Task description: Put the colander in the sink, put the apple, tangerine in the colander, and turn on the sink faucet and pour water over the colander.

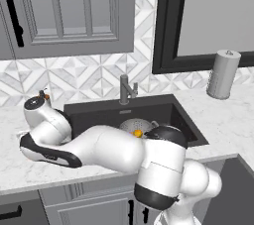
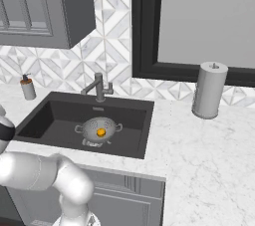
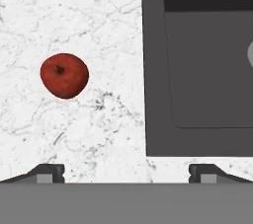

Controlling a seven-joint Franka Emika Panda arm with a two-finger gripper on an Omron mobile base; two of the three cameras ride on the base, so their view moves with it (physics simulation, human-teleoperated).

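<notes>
Hovering with fingers (image 3: pixel 126 171) spread wide and empty, the hand looks down on the small round red apple (image 3: pixel 64 75), left of frame on the white marble worktop (image 3: pixel 99 134), likely lining up a pick; the orange-yellow tangerine (image 2: pixel 101 132) already sits in the holed grey metal colander (image 2: pixel 94 126) inside the dark charcoal sink (image 2: pixel 50 120).

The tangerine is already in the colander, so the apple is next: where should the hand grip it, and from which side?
Grip the apple across its widest middle, coming straight down from above. It sits alone on the marble counter, stem dimple up, apart from the sink edge, so both fingers should fit on either side. The hand is open but offset; it likely needs centring over the fruit first.
</notes>
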